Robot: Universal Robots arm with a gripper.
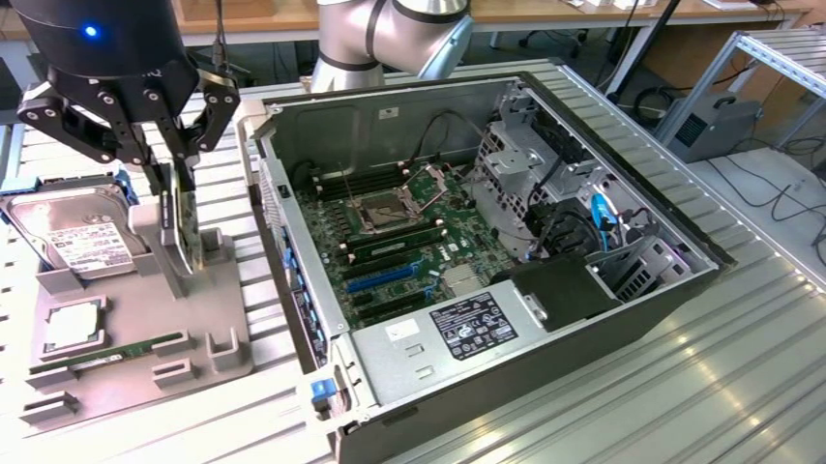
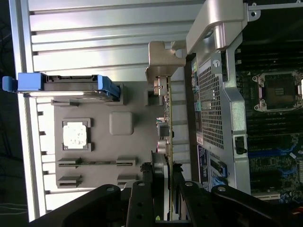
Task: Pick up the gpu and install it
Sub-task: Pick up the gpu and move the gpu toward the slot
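GPU [image 1: 185, 237], a thin dark board in the exterior view, hangs upright on edge in the claw over the grey holder tray [image 1: 130, 319], just beside the open computer case [image 1: 387, 106] on that view's left. The arm reaches straight down, with the claw [image 1: 174, 169] at the card's top edge. In the wrist view the GPU [image 2: 168, 123] shows edge-on, silver bracket [image 2: 163, 61] at its far end. Its near end runs into the claw [image 2: 168, 177], which straddles it; it clamps the card.

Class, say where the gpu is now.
On the exterior view's left, the gpu stands on edge in the fingers over the grey tray, between hard drive and computer case.
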